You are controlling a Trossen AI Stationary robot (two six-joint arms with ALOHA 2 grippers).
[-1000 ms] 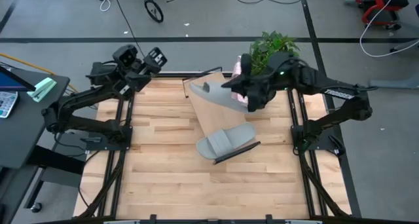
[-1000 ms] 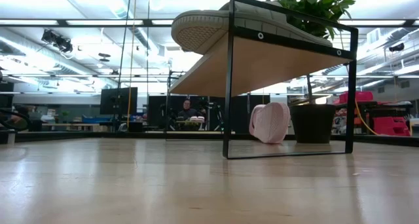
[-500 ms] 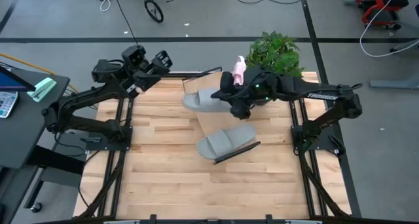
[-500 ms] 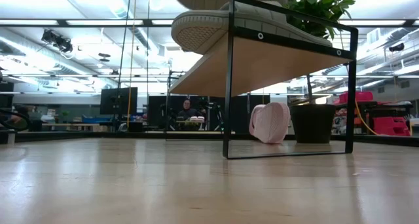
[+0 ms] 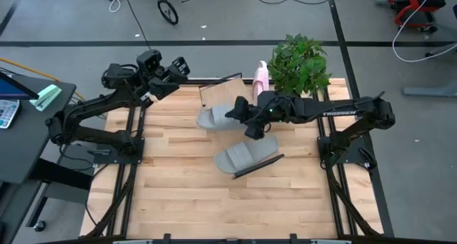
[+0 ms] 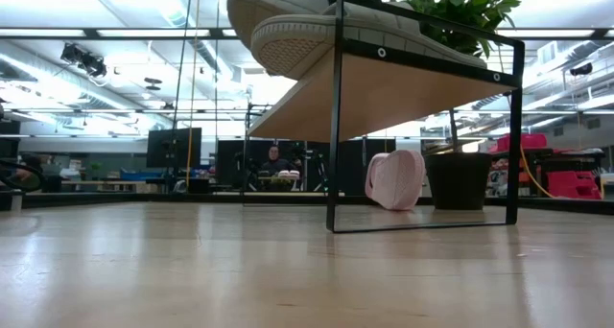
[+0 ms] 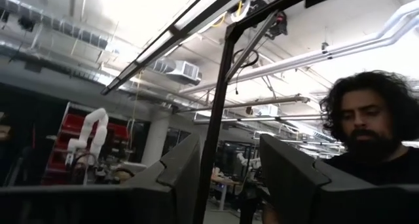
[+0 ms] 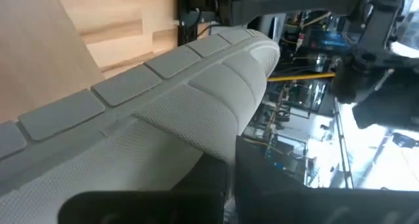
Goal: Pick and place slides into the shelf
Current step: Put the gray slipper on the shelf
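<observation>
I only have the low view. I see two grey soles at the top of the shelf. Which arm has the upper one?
Observer: The right gripper is clamped on that second grey slide, over the middle of the shelf.
Operator: And the other grey one?
Observer: The first grey slide lies flat at the shelf's near end, with no gripper on it.
Operator: Where is the left arm?
Observer: The left gripper hovers open over the table's far left corner, away from the shelf.
Operator: Is that pink thing lying flat?
Observer: No, the pink slide stands on edge beside the plant.
</observation>
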